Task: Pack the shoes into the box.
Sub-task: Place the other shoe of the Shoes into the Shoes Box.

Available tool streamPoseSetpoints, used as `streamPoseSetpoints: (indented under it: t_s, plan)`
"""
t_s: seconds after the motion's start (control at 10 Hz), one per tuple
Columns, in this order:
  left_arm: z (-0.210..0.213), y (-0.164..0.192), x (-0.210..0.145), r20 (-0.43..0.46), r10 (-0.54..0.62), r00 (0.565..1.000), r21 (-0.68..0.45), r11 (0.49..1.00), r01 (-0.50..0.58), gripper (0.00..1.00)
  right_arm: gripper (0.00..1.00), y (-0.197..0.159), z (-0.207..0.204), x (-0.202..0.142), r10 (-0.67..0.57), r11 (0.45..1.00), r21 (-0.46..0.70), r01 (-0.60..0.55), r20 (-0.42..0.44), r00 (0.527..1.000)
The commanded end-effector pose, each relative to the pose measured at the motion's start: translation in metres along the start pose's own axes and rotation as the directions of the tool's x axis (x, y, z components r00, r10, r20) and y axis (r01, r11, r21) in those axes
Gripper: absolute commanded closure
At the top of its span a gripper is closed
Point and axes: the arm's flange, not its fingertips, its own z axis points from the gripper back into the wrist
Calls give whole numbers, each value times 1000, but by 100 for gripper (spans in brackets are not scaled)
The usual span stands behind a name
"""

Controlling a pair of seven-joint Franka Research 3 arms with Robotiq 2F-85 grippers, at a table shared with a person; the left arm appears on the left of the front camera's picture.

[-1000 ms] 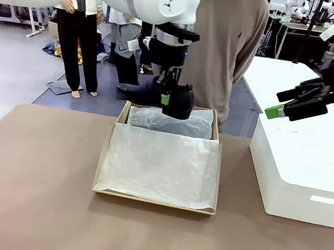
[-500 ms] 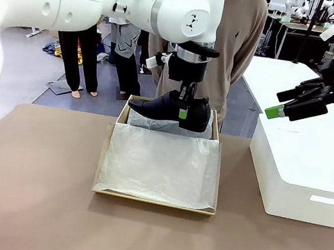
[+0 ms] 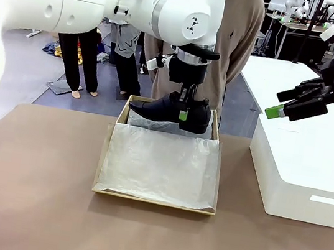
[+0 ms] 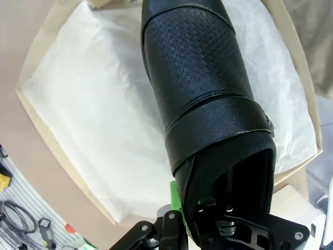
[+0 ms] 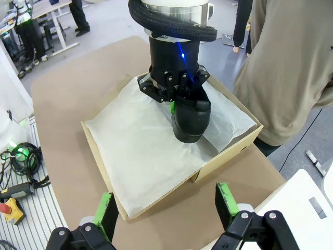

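Brown tabletop (image 3: 31, 193) lay bare along the near edge. Just beyond it sat the box (image 3: 102, 172), its near part spread with white tissue paper (image 3: 161, 165).

Over the far end of the box the left gripper (image 3: 183, 110) hung nose-down. Its jaws were pinched nearly together on the rear wall of 1 black shoe (image 3: 163, 109), close to the heel. The shoe lay roughly level and crosswise to the box, toe toward the robot's left. I could not tell whether its sole touched the paper.

My worry was the narrow grip at 1 end. A long shoe held that way could pivot and drop its toe, then catch the box's side wall. The loose paper could also bunch under the sole and leave the shoe tilted. A release from too high might tip it onto its side.

Inside, the box held tissue, smooth in front and crumpled into a mound at the back under the shoe. Nothing else rested on the paper that I could see.

Off to the right, the right gripper (image 3: 283, 104) hovered above a white block (image 3: 297, 182), jaws spread wide and holding nothing. Behind the box stood a person (image 3: 237, 35).
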Motion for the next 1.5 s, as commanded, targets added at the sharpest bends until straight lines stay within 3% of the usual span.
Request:
streamPoseSetpoints:
  t_s: [0.0, 0.5, 0.7, 1.4]
  plan:
    - [6, 2, -2, 26, 47, 999, -55, 997, -46, 100, 0, -2, -1, 1, 10, 1000, 11, -10, 17, 1000]
    - [6, 4, -15, 93, 160, 983, -112, 982, -149, 100, 0, -2, -1, 1, 10, 1000, 11, -10, 17, 1000]
    - [3, 3, -21, 73, 206, 976, -110, 974, -197, 100, 0, -2, -1, 1, 10, 1000, 11, -10, 17, 1000]
    - [-21, -12, -32, 54, 215, 975, -91, 974, -210, 100, 0, -2, -1, 1, 10, 1000, 11, -10, 17, 1000]
